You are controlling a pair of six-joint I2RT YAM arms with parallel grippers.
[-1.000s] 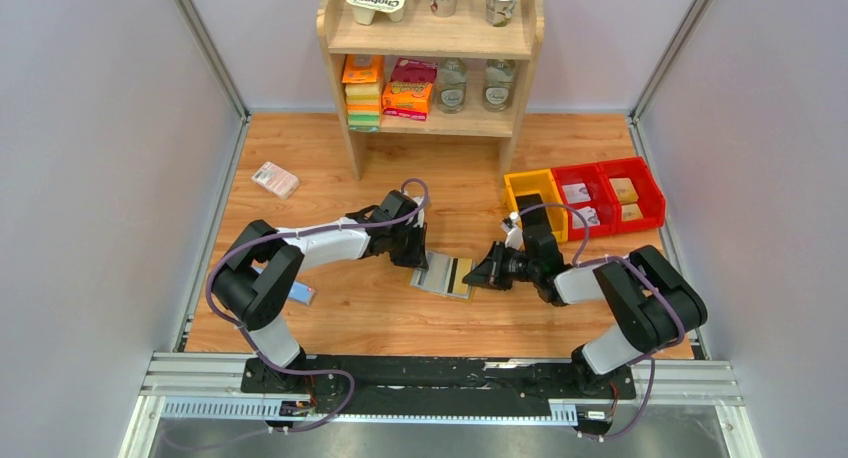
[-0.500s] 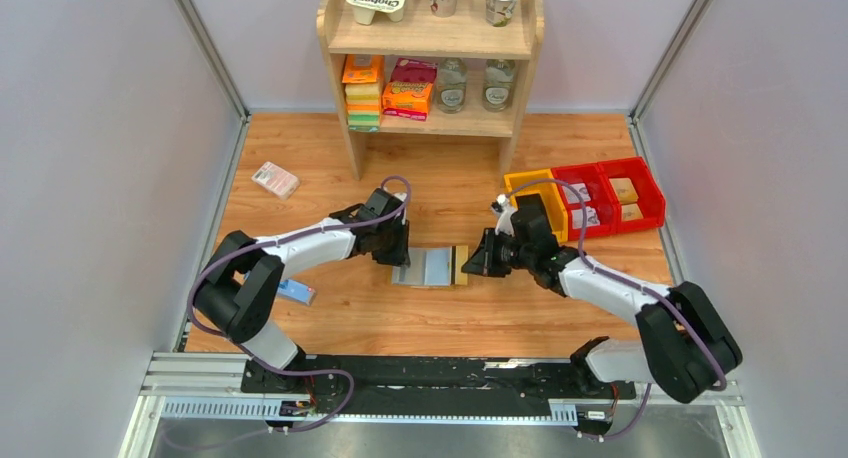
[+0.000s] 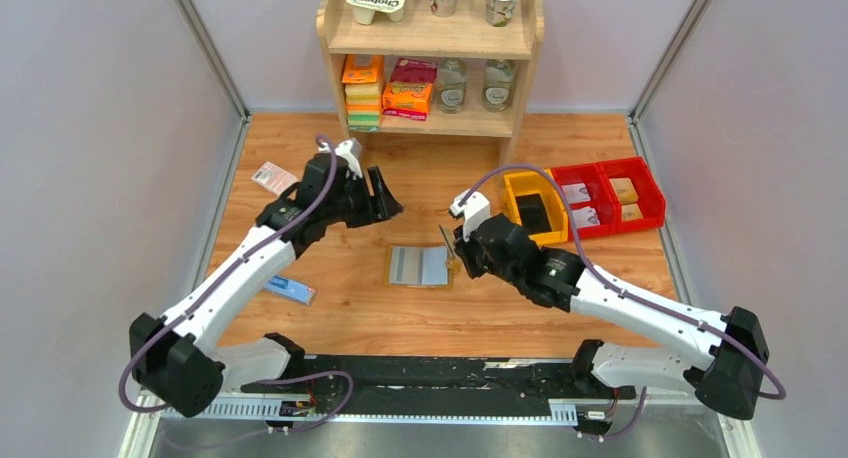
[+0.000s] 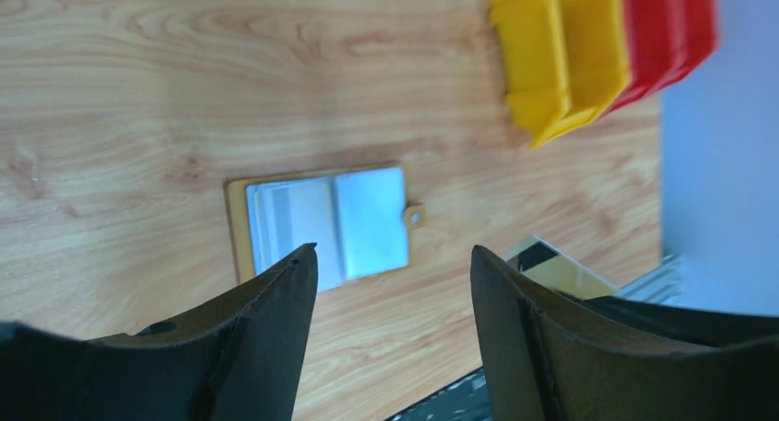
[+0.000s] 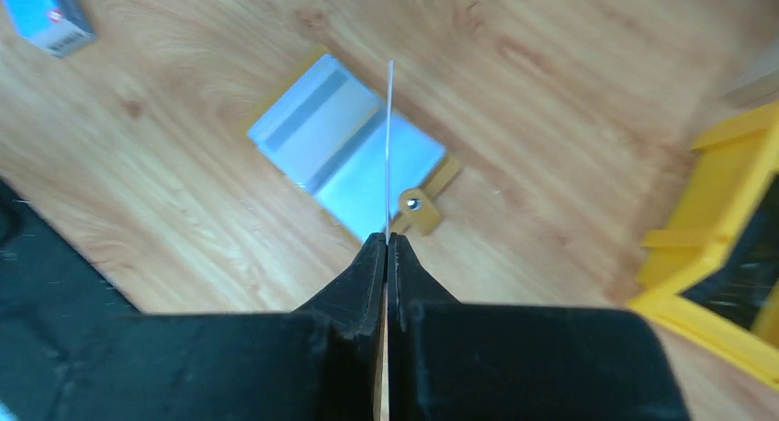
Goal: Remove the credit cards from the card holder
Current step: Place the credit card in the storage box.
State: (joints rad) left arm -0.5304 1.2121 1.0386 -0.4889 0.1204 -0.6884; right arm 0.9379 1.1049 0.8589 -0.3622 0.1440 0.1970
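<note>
The card holder (image 3: 420, 267) lies flat and spread open on the wooden table, tan rim around grey-blue panels; it also shows in the left wrist view (image 4: 326, 221) and the right wrist view (image 5: 331, 145). My right gripper (image 3: 453, 250) (image 5: 387, 239) is shut on a thin credit card (image 5: 389, 136), seen edge-on, held above the holder's right end with its snap tab. The same card (image 4: 556, 269) shows gold with a dark stripe in the left wrist view. My left gripper (image 3: 392, 204) (image 4: 393, 251) hangs open and empty, up and to the left of the holder.
A yellow bin (image 3: 533, 210) and red bins (image 3: 610, 193) stand right of the holder. A wooden shelf (image 3: 430, 48) with packets and cups is at the back. A blue bar (image 3: 290, 290) lies near the left arm, and a pink-white packet (image 3: 274, 179) at far left.
My left gripper has let go of the card holder, opened, and risen away to the back left. My right gripper has lifted with the card out of the holder, which now lies flat.
</note>
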